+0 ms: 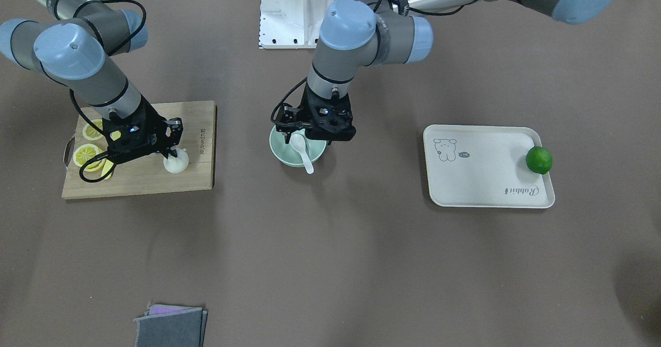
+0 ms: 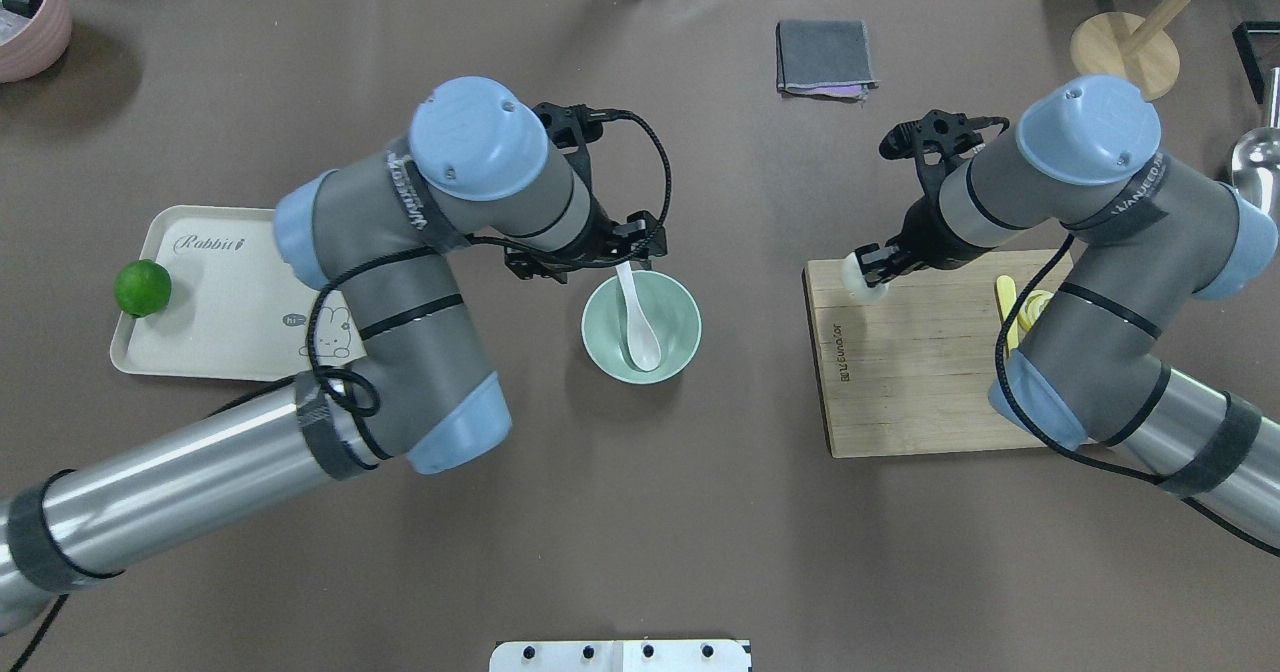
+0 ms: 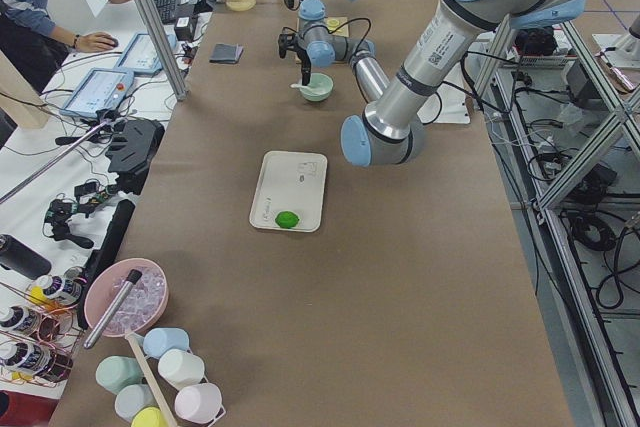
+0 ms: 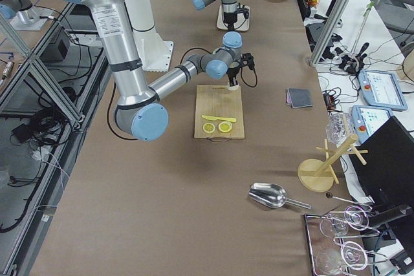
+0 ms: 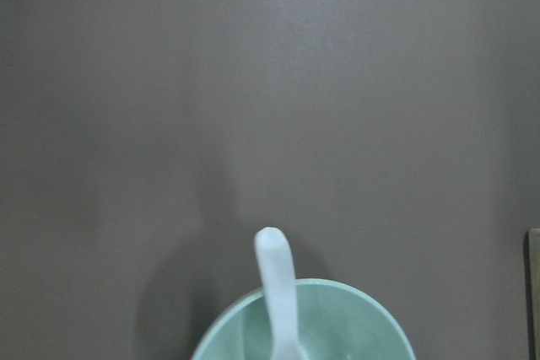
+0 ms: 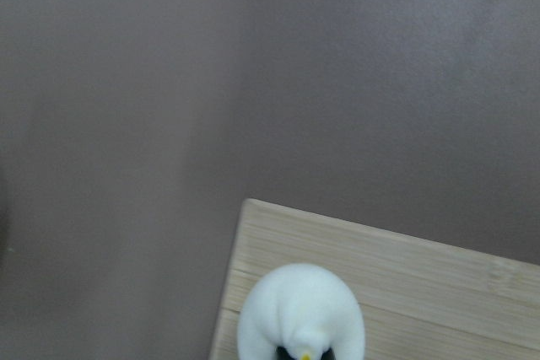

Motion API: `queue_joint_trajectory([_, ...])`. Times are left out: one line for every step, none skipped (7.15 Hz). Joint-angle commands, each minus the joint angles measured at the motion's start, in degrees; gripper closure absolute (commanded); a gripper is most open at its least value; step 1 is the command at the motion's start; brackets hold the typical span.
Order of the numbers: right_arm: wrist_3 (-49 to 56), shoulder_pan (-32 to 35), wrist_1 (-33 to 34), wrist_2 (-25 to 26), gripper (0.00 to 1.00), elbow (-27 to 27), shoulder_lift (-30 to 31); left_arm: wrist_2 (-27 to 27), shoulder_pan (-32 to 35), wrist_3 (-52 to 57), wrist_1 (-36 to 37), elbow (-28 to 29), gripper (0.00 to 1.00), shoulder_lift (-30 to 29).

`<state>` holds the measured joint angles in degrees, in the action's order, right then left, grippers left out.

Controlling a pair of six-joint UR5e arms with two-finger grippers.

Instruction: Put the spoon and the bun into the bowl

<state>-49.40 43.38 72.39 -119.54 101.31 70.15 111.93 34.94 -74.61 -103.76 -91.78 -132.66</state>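
Observation:
The white spoon (image 2: 640,327) lies in the mint-green bowl (image 2: 690,312), scoop down and handle leaning on the far rim. My left gripper (image 2: 600,257) hovers just above the bowl and looks open, with nothing in it. The left wrist view shows the spoon's free handle (image 5: 277,284) over the bowl (image 5: 371,326). My right gripper (image 2: 868,270) is shut on the white bun (image 2: 860,279), at or just above the far corner of the wooden cutting board (image 2: 920,372). The bun fills the bottom of the right wrist view (image 6: 299,305).
Lemon slices (image 1: 88,153) and a yellow knife (image 2: 1005,297) lie on the board near the right arm. A cream tray (image 2: 230,322) with a green lime (image 2: 142,288) lies by my left arm. A folded grey cloth (image 2: 823,57) lies at the far edge.

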Motion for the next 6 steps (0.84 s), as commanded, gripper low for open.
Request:
queue_joint_trajectory([-14.71,-5.99,0.03,3.76,1.00,1.25,-6.84,8.62,7.57,11.79,0.23,-13.46,0.01,15.87])
queue_joint_trajectory([-19.03,-10.03,0.21,8.31,1.00,0.99,-9.83,10.92,11.17,16.99,-0.03,-14.38,0.01,20.37])
queue_joint_trajectory([-21.59,-13.55,0.47,12.36,1.00,0.30,-12.30,12.16,14.25,20.34,-0.30,-15.00,0.01,24.16])
queue_joint_trajectory([-22.40,-15.85,0.38,15.36,1.00,-0.41,-13.80,12.17,16.37,22.90,-0.74,-15.27,0.01,27.33])
queue_joint_trajectory([-23.45,-17.00,0.47,16.70,0.87,-0.59,-14.68,12.17,18.48,23.36,-0.65,-15.36,0.01,28.41])
queue_joint_trajectory([-25.29,-17.10,0.21,17.23,0.01,-1.20,-14.52,12.09,19.20,23.37,-0.57,-15.10,0.01,28.51])
